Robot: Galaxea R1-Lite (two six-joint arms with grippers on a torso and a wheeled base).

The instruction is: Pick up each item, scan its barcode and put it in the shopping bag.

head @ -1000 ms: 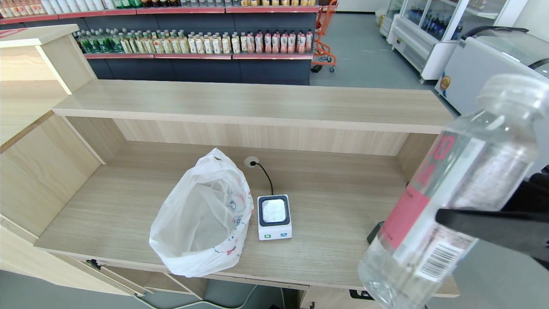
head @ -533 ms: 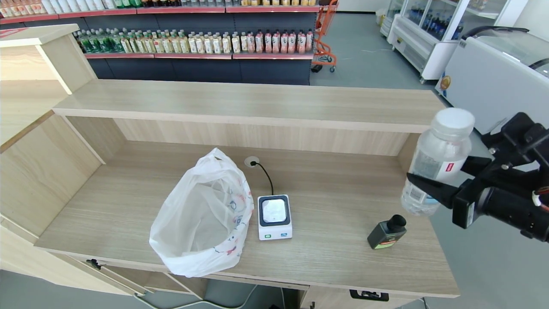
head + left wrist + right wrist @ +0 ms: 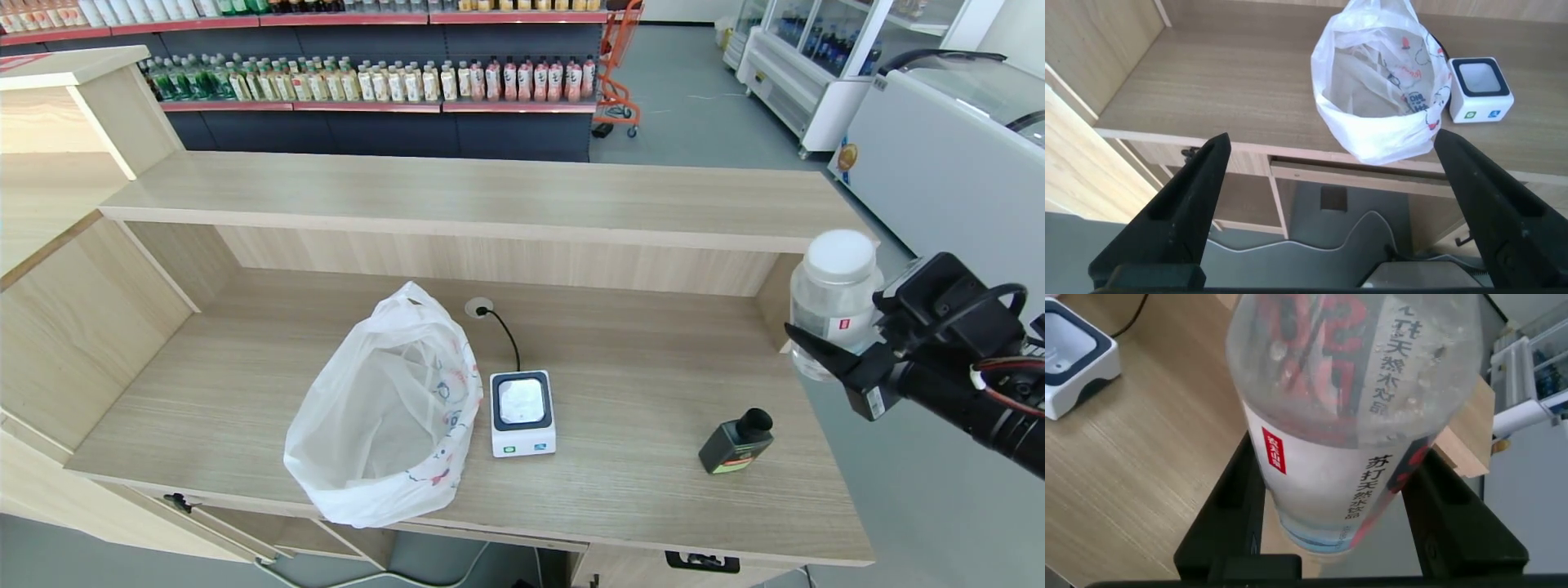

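Observation:
My right gripper (image 3: 841, 347) is shut on a clear water bottle (image 3: 833, 298) with a white cap, held upright off the counter's right end, above and beyond a small dark green bottle (image 3: 735, 443). In the right wrist view the water bottle (image 3: 1351, 416) sits between the black fingers (image 3: 1229, 514). A white plastic shopping bag (image 3: 388, 408) stands open at the counter's middle left, with the white barcode scanner (image 3: 522, 412) right beside it. My left gripper (image 3: 1331, 212) hangs open in front of and above the counter edge, facing the shopping bag (image 3: 1380, 90) and the barcode scanner (image 3: 1480, 87).
The wooden counter (image 3: 620, 367) has a raised back ledge (image 3: 490, 200) and side walls. A black cable (image 3: 506, 331) runs from the scanner to a hole in the counter. Store shelves with bottles and freezers stand behind.
My right arm carried the water bottle from close in front of the head camera away and down toward the counter's right end, uncovering the small dark green bottle. The left arm stayed put.

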